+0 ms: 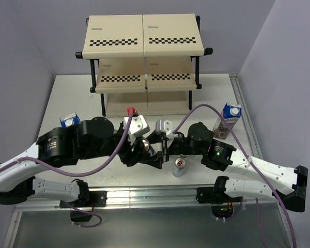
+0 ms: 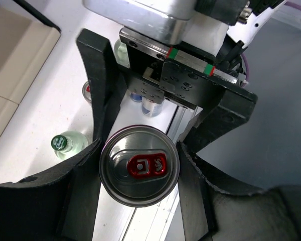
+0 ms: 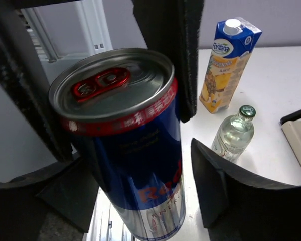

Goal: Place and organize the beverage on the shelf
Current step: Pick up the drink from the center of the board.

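The shelf (image 1: 144, 36) stands at the back of the table, and no drinks show on its tiers. My left gripper (image 1: 143, 149) is shut on a slim silver-blue-red can (image 2: 139, 165), held tilted between its pads at the table's front centre. My right gripper (image 3: 140, 160) is open around the same can (image 3: 133, 150), with a gap between the can and its right finger (image 3: 226, 191). A second can (image 1: 180, 165) stands just right of the grippers. The yellow pineapple carton (image 3: 226, 65) stands at the left (image 1: 70, 120). The purple grape carton (image 1: 227, 120) stands at the right.
A green-capped bottle (image 3: 234, 131) stands near the pineapple carton. Below the held can, the left wrist view shows another green-capped bottle (image 2: 62, 144), a further bottle (image 2: 121, 50) and parts of two cans (image 2: 150, 103). An aluminium rail (image 1: 155, 194) runs along the table's front edge.
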`<state>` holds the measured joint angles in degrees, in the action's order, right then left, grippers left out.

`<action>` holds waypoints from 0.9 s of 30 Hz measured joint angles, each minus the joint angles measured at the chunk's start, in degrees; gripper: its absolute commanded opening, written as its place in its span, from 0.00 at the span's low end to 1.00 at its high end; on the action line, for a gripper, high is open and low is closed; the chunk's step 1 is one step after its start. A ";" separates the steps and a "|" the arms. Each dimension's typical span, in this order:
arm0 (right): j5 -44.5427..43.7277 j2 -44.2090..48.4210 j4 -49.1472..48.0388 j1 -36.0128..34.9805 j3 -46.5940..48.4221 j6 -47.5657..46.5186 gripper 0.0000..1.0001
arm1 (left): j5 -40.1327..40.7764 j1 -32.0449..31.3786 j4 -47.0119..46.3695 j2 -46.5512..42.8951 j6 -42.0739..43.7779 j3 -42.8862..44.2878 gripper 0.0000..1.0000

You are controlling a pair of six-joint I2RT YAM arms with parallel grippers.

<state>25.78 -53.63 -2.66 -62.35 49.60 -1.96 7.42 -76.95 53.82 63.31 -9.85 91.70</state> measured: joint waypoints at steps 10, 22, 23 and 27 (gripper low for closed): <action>2.91 0.52 4.59 -0.02 0.68 -3.10 0.70 | -2.32 0.55 -0.52 1.01 1.79 2.62 0.00; 1.79 1.07 10.75 -0.02 1.86 -6.43 0.68 | -5.86 1.97 3.04 4.55 3.43 5.16 0.00; 1.55 1.14 11.21 -0.02 1.90 -6.64 0.68 | -6.14 2.03 3.43 4.66 3.56 5.16 0.00; 0.79 1.16 13.42 -0.02 2.49 -7.37 0.68 | -6.84 2.14 4.26 5.11 4.20 5.22 0.00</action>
<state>26.57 -52.47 10.76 -62.37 52.10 -9.32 0.58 -74.81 58.08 68.42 -5.65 96.92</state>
